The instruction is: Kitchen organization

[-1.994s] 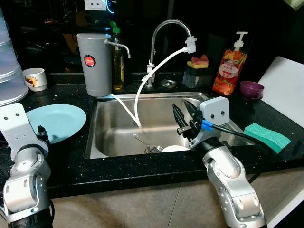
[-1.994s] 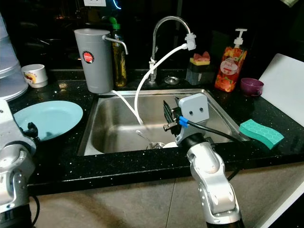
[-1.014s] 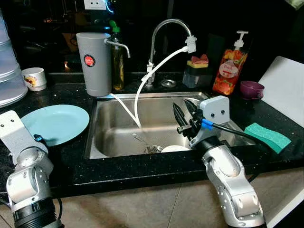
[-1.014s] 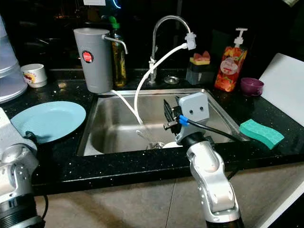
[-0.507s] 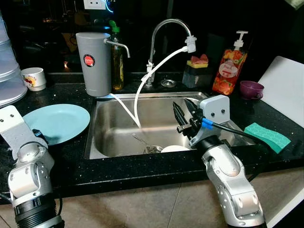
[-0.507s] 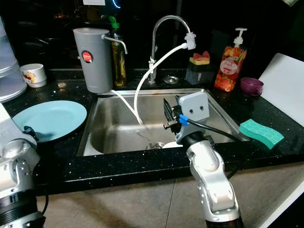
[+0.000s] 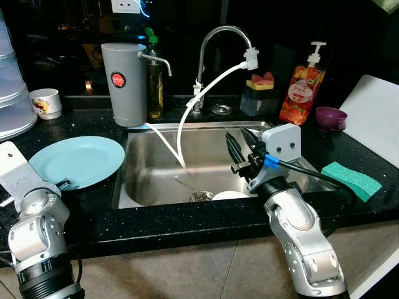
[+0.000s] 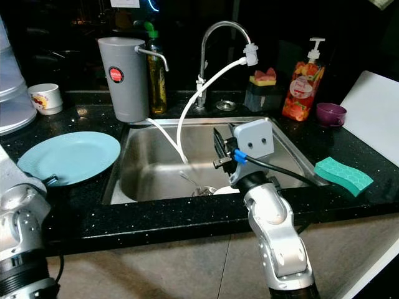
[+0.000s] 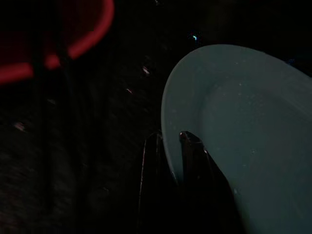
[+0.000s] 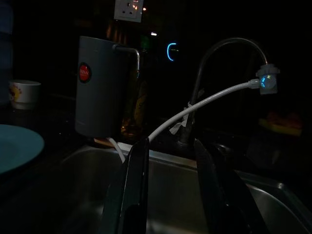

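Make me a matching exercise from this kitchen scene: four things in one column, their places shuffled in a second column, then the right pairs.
Things:
1. light blue plate
2. green sponge
3. purple cup
4. grey water filter

Places:
A. on the counter at the sink's back left corner
B. on the counter right of the sink, near the front edge
C. on the counter left of the sink, its rim between the left gripper's fingers
D. beside the orange soap bottle, at the back right

Pairs: 1-C, 2-B, 3-D, 4-A
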`<state>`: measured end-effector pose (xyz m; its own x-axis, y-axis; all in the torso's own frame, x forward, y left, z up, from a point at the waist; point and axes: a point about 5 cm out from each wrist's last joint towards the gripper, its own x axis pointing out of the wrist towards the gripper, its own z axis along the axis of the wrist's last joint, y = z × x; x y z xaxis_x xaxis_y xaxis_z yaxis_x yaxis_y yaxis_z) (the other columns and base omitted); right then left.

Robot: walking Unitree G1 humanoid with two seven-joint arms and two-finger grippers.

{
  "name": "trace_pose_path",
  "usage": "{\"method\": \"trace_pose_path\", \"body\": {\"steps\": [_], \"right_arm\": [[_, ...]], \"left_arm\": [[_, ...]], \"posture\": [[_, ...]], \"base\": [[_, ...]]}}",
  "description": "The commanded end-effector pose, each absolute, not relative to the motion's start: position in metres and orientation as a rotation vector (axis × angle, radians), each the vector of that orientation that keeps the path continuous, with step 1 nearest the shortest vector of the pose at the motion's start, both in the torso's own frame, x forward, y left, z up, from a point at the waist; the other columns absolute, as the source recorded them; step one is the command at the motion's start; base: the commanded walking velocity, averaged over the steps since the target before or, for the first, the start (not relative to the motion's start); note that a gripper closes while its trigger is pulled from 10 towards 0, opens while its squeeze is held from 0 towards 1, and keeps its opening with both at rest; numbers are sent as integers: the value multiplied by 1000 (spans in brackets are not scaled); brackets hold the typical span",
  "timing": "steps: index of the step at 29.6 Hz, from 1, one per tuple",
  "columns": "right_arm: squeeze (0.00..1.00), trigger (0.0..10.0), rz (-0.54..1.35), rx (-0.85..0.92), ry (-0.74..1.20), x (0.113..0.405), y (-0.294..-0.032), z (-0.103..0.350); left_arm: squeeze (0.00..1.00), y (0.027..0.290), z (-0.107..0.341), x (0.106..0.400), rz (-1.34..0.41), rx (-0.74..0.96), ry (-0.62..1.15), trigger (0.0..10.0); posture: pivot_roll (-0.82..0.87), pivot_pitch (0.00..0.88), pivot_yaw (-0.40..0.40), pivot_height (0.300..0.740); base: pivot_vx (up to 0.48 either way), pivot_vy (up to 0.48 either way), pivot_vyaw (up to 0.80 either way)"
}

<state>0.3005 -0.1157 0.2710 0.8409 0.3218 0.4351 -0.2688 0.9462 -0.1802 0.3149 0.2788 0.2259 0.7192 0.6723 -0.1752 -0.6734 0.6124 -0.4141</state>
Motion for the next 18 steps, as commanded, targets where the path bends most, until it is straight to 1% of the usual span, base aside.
{"method": "trace_pose_path", "body": {"steps": [1, 4, 5, 6, 11, 12, 14, 15, 17, 18], "right_arm": [[0, 10000, 311, -126, -474, 302, -116, 270], [0, 10000, 311, -125, -475, 302, -116, 270], [0, 10000, 311, -124, -475, 302, -116, 270], [0, 10000, 312, -124, -476, 302, -115, 270], [0, 10000, 310, -123, -476, 302, -115, 270], [0, 10000, 309, -123, -476, 302, -115, 270], [0, 10000, 308, -123, -476, 302, -116, 270], [0, 10000, 308, -123, -476, 302, -116, 270], [0, 10000, 308, -123, -476, 301, -116, 270], [0, 10000, 307, -124, -476, 301, -116, 270]], "left_arm": [[0, 276, 218, 317, 764, -530, 44, 10000], [0, 275, 215, 320, 740, -592, 65, 10000], [914, 275, 213, 321, 731, -618, 74, 10000], [1000, 275, 212, 323, 720, -647, 78, 10000], [1000, 274, 212, 327, 698, -708, 73, 10000], [522, 273, 212, 328, 685, -731, 71, 10000], [522, 272, 212, 329, 677, -748, 71, 10000], [0, 271, 212, 330, 665, -775, 76, 10000], [0, 270, 211, 331, 654, -801, 83, 10000], [0, 270, 207, 332, 646, -847, 94, 10000]], "posture": [[47, 57, -51, 740], [47, 57, -51, 740], [47, 57, -51, 740], [47, 57, -51, 740], [45, 60, -51, 740], [45, 60, -51, 740], [45, 60, -51, 740], [41, 61, -50, 740], [41, 61, -50, 740], [41, 61, -50, 740]], "base": [[0, 0, 0], [0, 0, 0], [0, 0, 0], [0, 0, 0], [0, 0, 0], [0, 0, 0], [0, 0, 0], [0, 0, 0], [0, 0, 0], [0, 0, 0]]}}
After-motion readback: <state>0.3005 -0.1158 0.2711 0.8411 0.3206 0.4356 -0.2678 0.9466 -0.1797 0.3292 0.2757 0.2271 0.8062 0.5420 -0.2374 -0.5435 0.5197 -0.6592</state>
